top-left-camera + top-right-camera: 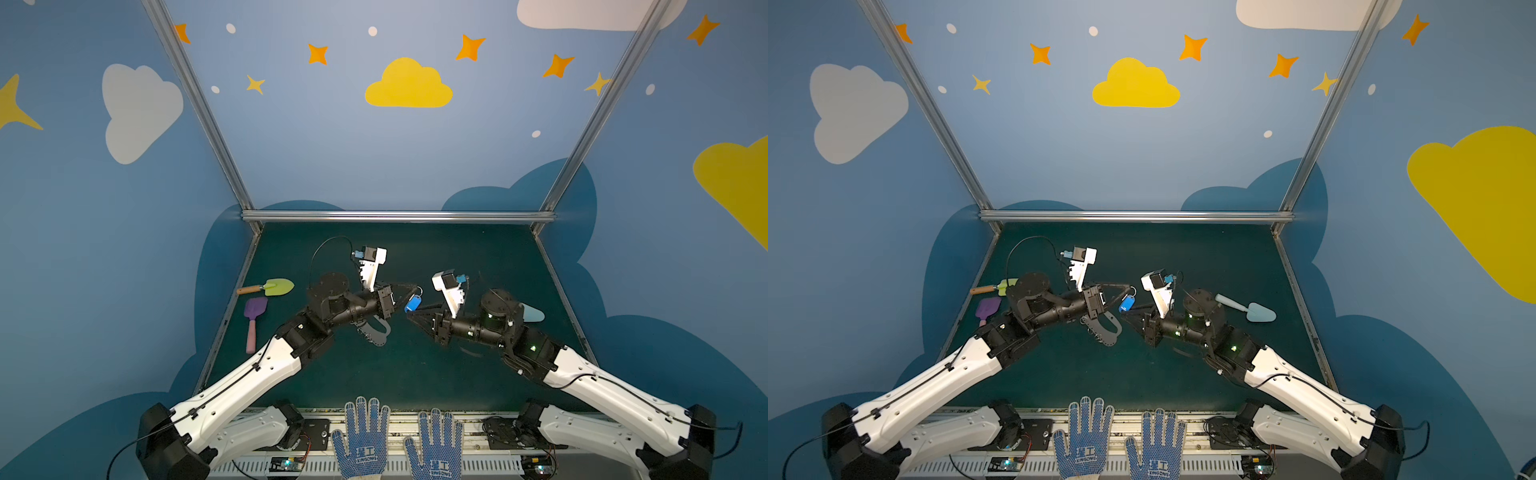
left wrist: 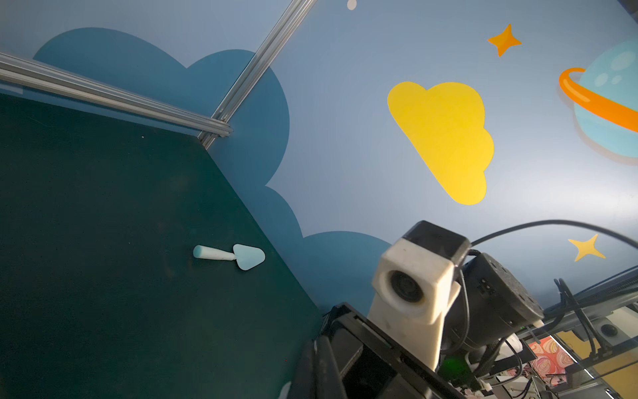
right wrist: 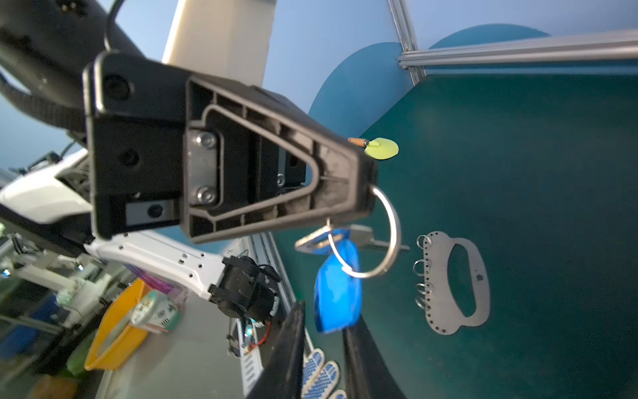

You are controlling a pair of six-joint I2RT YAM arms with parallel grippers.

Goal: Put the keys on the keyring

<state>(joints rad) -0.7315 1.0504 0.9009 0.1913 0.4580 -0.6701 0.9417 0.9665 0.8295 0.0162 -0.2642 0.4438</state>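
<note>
- Two fingers (image 3: 345,179) of the left gripper (image 1: 415,289) were pressed together on a large wire ring (image 3: 392,238), which stuck out past their tips.
- From that ring hung the keys (image 1: 412,304): a silver key (image 3: 362,236) lying crosswise and a blue tag (image 3: 338,293) dangling below it, all clear of the table (image 1: 415,374).
- The right gripper (image 1: 409,314) pointed at the tag from the opposite side, tip just beside it.
- In the right wrist view its fingers (image 3: 290,345) stood narrowly apart, with the blurred lower end of the tag at the gap. Whether they pinched the tag could not be told.
- The keyring (image 1: 1106,328) lay flat on the table, partly under the left arm in both top views, with little rings along its holed edge. It was apart from the hanging keys.
- A green trowel (image 1: 272,286) and a purple spade (image 1: 254,316) lay near the table's left edge.
- A pale blue spade (image 1: 1252,309) lay behind the right arm.
- A pair of dotted gloves (image 1: 361,436) rested at the front edge.
</note>
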